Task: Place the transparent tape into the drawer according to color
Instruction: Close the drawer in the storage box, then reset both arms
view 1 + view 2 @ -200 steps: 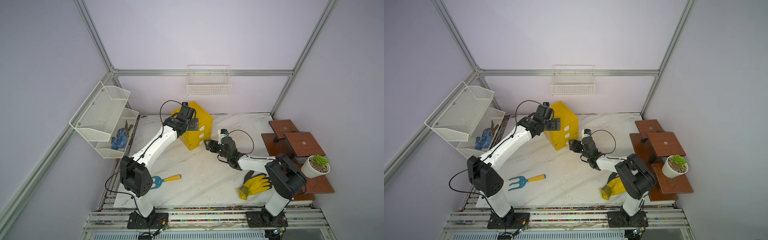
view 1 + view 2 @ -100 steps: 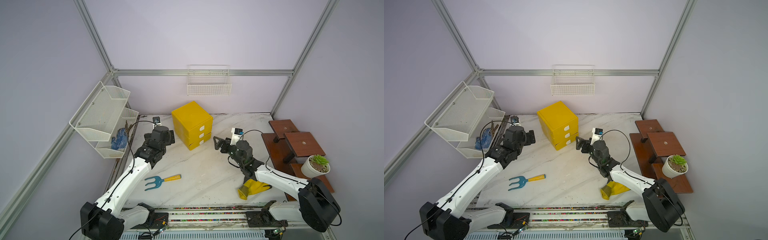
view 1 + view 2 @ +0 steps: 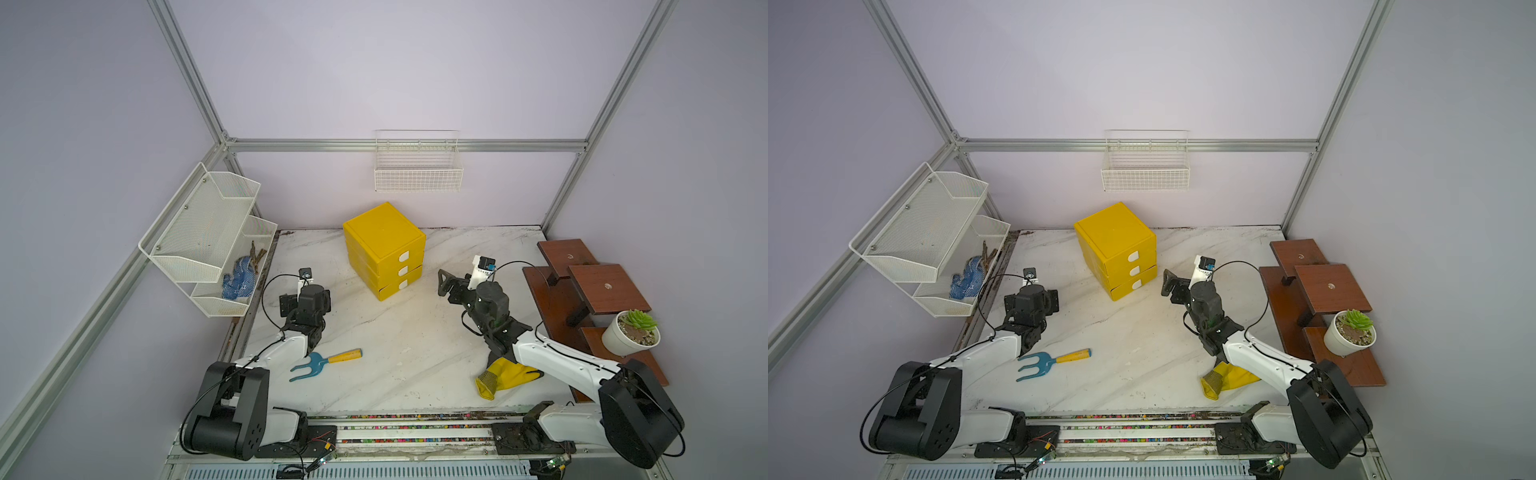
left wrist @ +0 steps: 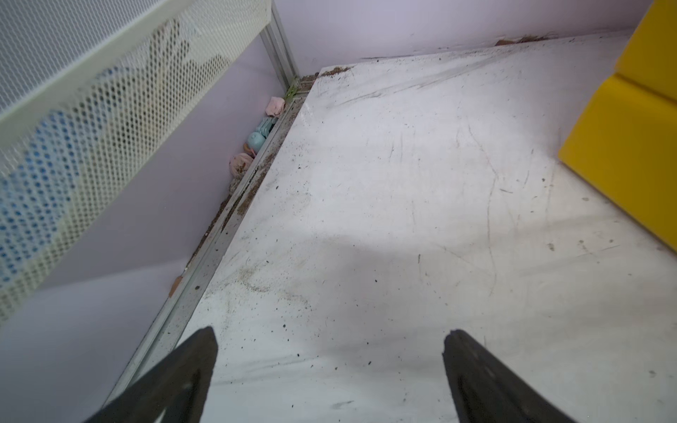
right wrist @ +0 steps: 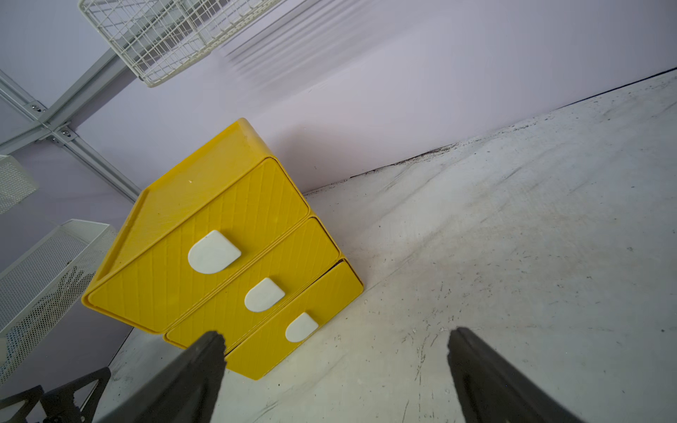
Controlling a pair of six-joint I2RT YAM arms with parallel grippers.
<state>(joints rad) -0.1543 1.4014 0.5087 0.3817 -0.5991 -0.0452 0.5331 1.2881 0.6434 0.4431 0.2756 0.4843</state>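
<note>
Taking the table (image 3: 395, 332) in a top view as a dial with 12 o'clock at the back wall, the yellow drawer unit (image 3: 384, 245) is standing at 12 o'clock, and its three fronts, each carrying a white handle (image 5: 214, 252), are sitting pushed in, with the lowest one showing a thin dark gap at one corner. The transparent tape is not showing in any view, and whether it is lying inside the drawers cannot be told. The left gripper (image 4: 331, 335) is hovering at 9 o'clock with its jaws spread wide and only bare tabletop between them. The right gripper (image 5: 337, 335) is hovering at 2 o'clock, near the unit but apart from it, facing the drawer fronts, with its jaws likewise spread wide and gripping nothing. A blue hand fork (image 3: 324, 363) with a yellow handle is lying at 7 o'clock, just beside the left arm. A yellow glove (image 3: 505, 376) is lying at 5 o'clock, partly under the right arm. A potted plant (image 3: 631, 332) is sitting on the brown step shelf (image 3: 606, 289) at 3 o'clock, and a mesh rack (image 3: 203, 232) holding a blue glove (image 3: 237, 278) is hanging at 10 o'clock
</note>
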